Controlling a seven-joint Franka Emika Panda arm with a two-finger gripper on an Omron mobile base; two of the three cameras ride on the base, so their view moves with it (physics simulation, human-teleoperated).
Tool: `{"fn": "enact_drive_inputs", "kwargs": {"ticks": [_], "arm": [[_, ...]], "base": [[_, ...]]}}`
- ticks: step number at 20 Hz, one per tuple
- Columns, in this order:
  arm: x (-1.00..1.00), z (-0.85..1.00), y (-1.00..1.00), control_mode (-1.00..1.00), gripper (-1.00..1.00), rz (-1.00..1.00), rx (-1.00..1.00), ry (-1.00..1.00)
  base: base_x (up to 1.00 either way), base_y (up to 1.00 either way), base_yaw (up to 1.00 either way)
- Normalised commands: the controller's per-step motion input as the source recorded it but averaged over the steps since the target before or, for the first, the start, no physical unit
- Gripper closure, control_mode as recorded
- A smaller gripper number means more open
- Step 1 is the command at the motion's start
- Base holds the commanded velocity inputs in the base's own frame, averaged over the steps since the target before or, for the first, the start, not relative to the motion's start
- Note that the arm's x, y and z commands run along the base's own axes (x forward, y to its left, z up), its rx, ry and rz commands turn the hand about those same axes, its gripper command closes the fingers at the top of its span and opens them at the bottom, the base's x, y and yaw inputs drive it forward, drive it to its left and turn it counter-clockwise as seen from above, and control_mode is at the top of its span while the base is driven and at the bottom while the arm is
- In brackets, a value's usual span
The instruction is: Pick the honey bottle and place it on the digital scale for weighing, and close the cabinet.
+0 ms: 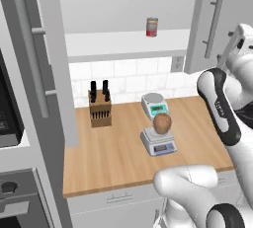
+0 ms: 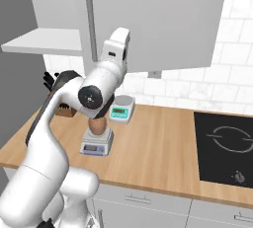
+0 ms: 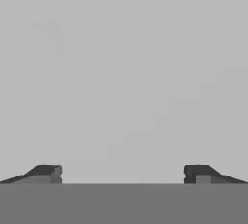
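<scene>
In the left base view, the honey bottle [image 1: 162, 123], a rounded amber-brown jar, sits on the round platter of the digital scale [image 1: 158, 141] near the middle of a wooden counter [image 1: 113, 153]. Just behind it stands a second, white scale [image 1: 154, 105] with a green panel, and to the left a knife block [image 1: 100, 108]. Above, the cabinet [image 1: 209, 22] is open: its right door is swung out beside the raised arm, its left door [image 1: 34, 64] stands edge-on at the left, and a small red-labelled can [image 1: 152, 26] stands on the white inner shelf. In the right base view, the arm reaches up against the grey face of the cabinet door [image 2: 163, 19]; the bottle [image 2: 98, 125] rests on the scale [image 2: 96, 143] below the elbow, and a black cooktop [image 2: 225, 145] lies to the right. In the hand view, the gripper [image 3: 122, 173] has its two dark fingertips [image 3: 46, 173] spread wide apart, holding nothing, facing a plain grey surface close ahead.
</scene>
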Motion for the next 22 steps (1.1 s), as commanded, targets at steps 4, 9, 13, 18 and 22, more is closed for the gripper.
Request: {"fn": "enact_drive_inputs", "kwargs": {"ticks": [4, 9, 13, 18, 22], "arm": [[0.93, 0.00, 0.02, -1.00, -1.00, -0.04, -0.03, 0.00], [0.72, 0.00, 0.00, -1.00, -1.00, 0.00, 0.00, 0.00], [0.82, 0.00, 0.00, -1.00, -1.00, 0.00, 0.00, 0.00], [0.80, 0.00, 0.00, -1.00, -1.00, 0.00, 0.00, 0.00], [0.31, 0.01, 0.00, -1.00, -1.00, 0.00, 0.00, 0.00]], "base": [[0.00, 0.00, 0.00], [0.00, 0.00, 0.00], [0.00, 0.00, 0.00], [0.00, 0.00, 0.00], [0.00, 0.00, 0.00]]}}
